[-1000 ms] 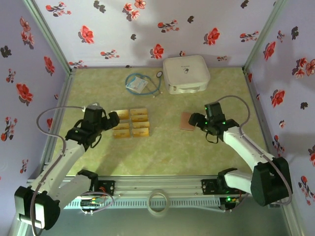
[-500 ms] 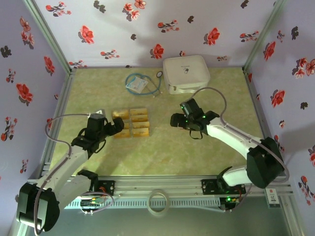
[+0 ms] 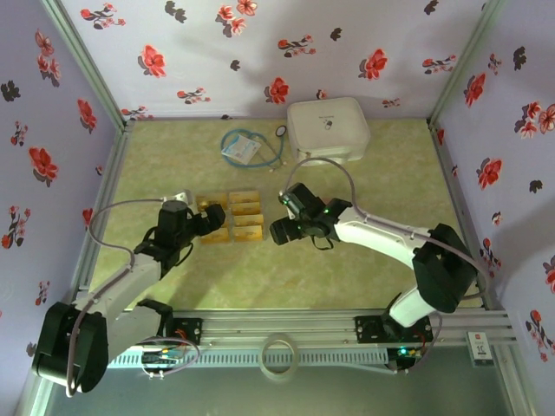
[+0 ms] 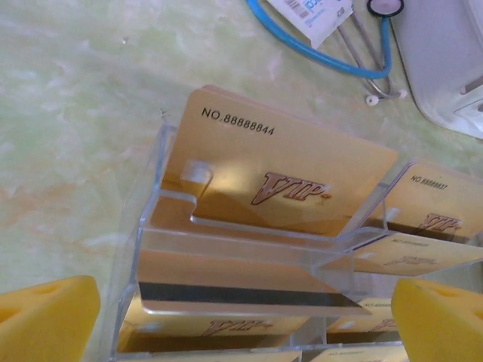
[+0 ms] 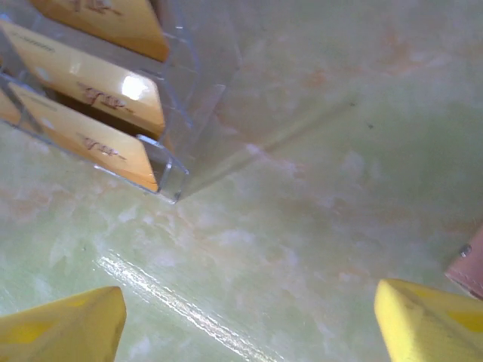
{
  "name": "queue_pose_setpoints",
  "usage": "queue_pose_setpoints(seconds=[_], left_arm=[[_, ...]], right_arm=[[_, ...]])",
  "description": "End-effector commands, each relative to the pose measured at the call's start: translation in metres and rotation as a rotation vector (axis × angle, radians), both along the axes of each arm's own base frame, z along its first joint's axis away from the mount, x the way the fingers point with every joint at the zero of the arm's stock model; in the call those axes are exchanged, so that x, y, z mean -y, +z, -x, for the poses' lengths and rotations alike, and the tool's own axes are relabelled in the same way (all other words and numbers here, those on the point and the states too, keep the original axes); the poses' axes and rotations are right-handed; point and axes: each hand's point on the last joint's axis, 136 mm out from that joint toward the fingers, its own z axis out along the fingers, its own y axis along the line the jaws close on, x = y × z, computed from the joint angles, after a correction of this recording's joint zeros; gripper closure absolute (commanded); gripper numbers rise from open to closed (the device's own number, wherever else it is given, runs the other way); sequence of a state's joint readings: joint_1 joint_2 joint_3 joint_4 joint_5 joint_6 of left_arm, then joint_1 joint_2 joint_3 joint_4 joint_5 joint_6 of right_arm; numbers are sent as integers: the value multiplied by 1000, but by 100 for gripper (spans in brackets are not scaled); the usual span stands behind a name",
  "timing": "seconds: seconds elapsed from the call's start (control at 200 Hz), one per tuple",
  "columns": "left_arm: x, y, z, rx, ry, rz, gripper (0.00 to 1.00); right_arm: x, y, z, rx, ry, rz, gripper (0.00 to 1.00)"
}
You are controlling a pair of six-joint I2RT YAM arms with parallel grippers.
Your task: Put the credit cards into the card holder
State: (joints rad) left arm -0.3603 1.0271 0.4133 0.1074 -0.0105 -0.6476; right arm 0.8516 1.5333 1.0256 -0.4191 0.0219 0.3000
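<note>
Credit cards (image 4: 287, 173) stand tiered in a clear rack (image 4: 147, 204) just ahead of my left gripper (image 4: 241, 324), whose jaws are spread wide and empty. I reckon a finger could snag the rack wall and drag it along. The cards look gold, glossy, stamped VIP. Farther on, my right gripper (image 5: 245, 324) is spread too, with what looks like the card holder (image 5: 469, 265) corner beside it.

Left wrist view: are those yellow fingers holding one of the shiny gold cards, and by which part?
Nothing is held. The left gripper is open, its yellow fingertips apart before the clear plastic stand of golden-tan credit cards.
</note>
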Motion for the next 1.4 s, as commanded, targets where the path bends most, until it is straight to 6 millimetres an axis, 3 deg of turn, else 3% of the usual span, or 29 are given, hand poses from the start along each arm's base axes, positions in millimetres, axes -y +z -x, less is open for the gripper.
queue_pose_setpoints(seconds=[0.0,0.375,0.74,1.035,1.395], left_arm=[[5,1,-5,48,-24,2,0],[7,-8,-7,40,-41,-14,0],[13,-13,-10,44,-59,-1,0],[25,-15,-17,29,-86,5,0],[53,-7,-39,48,-134,12,0]], right_arm=[[-10,5,-3,72,93,-28,13],[-42,-31,10,45,150,-20,12],[-45,-56,-3,88,86,1,11],[-33,-66,-26,172,-7,68,11],[8,-63,-59,213,-159,120,10]])
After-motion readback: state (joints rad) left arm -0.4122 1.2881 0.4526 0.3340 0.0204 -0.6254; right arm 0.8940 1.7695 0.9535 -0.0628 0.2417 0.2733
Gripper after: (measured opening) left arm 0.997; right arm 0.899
